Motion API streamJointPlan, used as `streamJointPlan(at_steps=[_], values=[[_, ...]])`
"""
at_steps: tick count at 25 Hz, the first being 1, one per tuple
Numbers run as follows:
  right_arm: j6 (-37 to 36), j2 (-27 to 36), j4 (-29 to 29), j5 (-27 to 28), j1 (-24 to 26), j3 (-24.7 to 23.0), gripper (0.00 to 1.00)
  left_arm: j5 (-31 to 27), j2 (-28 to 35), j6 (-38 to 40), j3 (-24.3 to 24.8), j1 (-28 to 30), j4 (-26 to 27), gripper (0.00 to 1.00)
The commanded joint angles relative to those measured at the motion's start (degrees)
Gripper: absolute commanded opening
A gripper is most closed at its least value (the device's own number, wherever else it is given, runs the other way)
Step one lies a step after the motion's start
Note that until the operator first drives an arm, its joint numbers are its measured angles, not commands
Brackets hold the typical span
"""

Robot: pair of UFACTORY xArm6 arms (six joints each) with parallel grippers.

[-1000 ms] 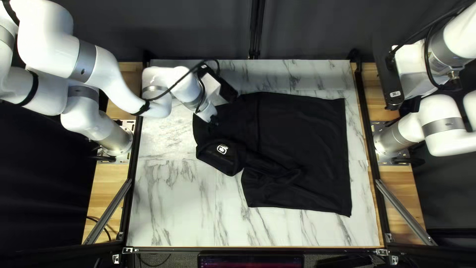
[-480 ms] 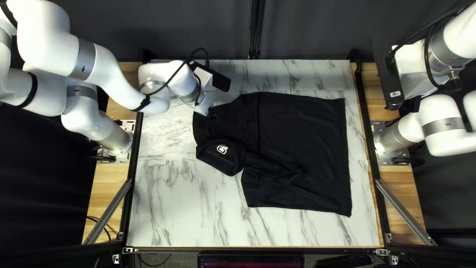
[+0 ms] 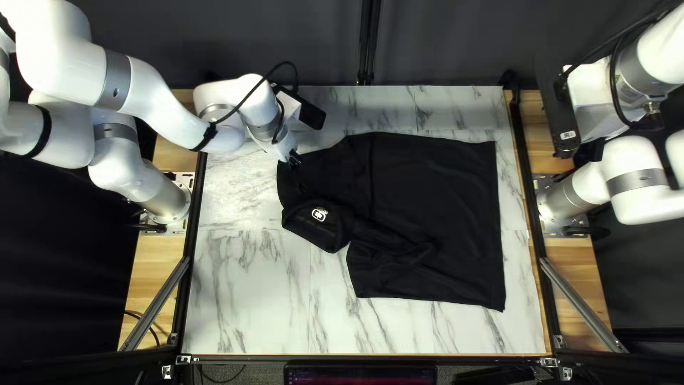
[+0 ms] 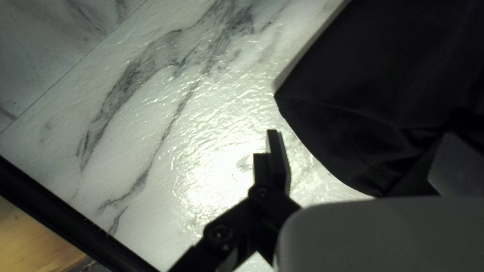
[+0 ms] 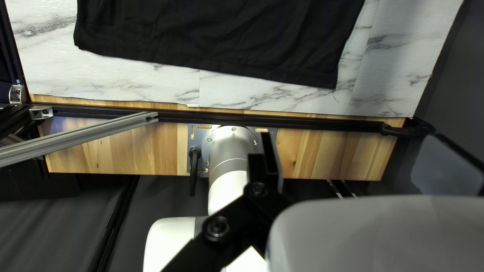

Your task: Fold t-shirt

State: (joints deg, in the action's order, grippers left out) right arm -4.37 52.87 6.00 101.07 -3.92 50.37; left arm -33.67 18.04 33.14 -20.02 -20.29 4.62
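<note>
Your left gripper [image 3: 293, 160] is just beside the black fabric t-shirt [image 3: 422, 214], at its ten o'clock corner.
Its fingers stand apart, as do those of your right gripper [image 5: 355, 155].

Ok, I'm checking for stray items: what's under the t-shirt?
Only the marble table shows around the t-shirt; anything beneath the cloth is covered and cannot be seen.

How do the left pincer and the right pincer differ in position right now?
The left pincer is down at the t-shirt's edge; the right pincer hangs off the table, above its arm's base. The left arm is stretched out; the right arm is folded back. Both pincers are open, holding nothing.
</note>
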Motion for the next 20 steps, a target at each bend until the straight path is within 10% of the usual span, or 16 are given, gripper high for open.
streamJointPlan(at_steps=[1, 9, 20], values=[[0.00, 0.00, 0.00, 0.00, 0.00, 0.00, 1.00, 5.55, -1.47, -12.04, 2.17, -2.31, 10.05, 1.00], [0.00, 0.00, 0.00, 0.00, 0.00, 0.00, 1.00, 8.00, -6.98, -28.81, 0.87, -3.75, 23.44, 1.00], [0.00, 0.00, 0.00, 0.00, 0.00, 0.00, 1.00, 7.96, -9.57, -27.31, -0.58, -2.70, 21.83, 1.00]])
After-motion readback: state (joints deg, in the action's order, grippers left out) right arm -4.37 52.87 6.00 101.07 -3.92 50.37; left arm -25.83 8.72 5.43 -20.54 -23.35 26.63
